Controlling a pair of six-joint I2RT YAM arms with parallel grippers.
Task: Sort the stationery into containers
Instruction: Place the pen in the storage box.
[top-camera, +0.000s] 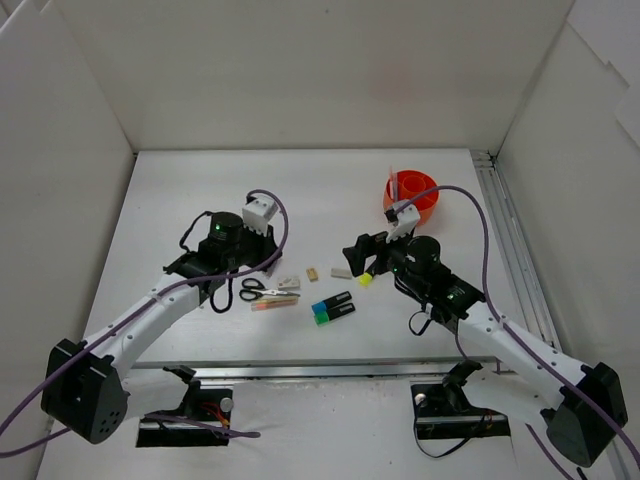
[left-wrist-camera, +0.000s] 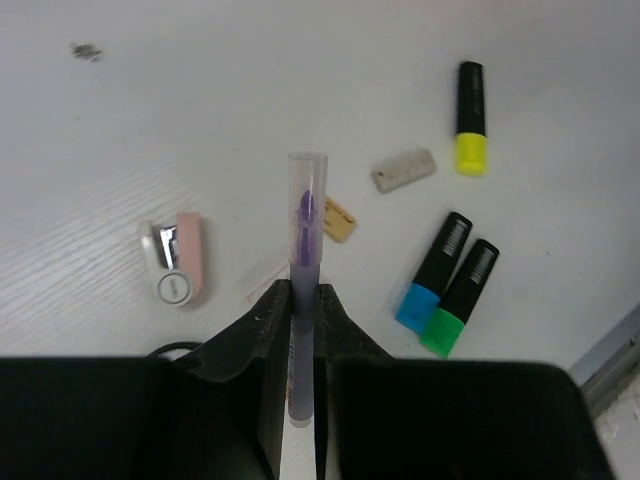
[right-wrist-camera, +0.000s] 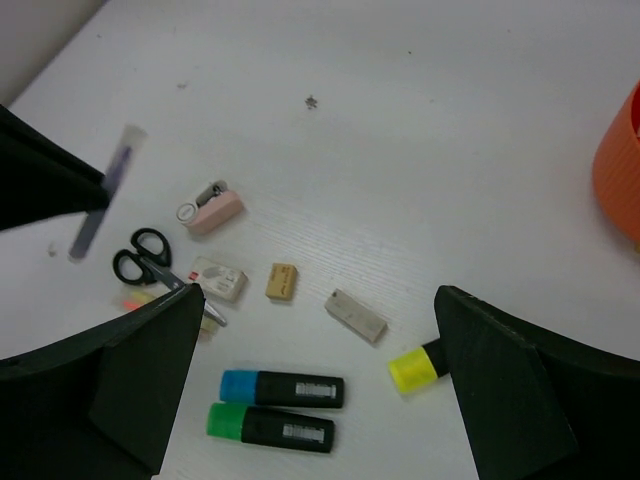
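My left gripper (left-wrist-camera: 305, 300) is shut on a thin grey-purple pen (left-wrist-camera: 304, 250) and holds it above the table, over the scissors (top-camera: 262, 290); the gripper also shows in the top view (top-camera: 222, 292). My right gripper (right-wrist-camera: 320, 330) is open and empty above the yellow highlighter (right-wrist-camera: 415, 366) and a grey eraser (right-wrist-camera: 355, 316). The blue highlighter (right-wrist-camera: 283, 388) and the green highlighter (right-wrist-camera: 270, 427) lie side by side. A beige eraser (right-wrist-camera: 283, 280), a white eraser (right-wrist-camera: 218, 279) and a pink item (right-wrist-camera: 210, 210) lie near the scissors (right-wrist-camera: 140, 260). The orange cup (top-camera: 412, 195) stands at the far right with a pen in it.
White walls enclose the table on three sides. A metal rail (top-camera: 510, 250) runs along the right edge. An orange pen (top-camera: 272, 304) lies under the scissors. The cup's rim (right-wrist-camera: 620, 170) shows at the right edge of the right wrist view.
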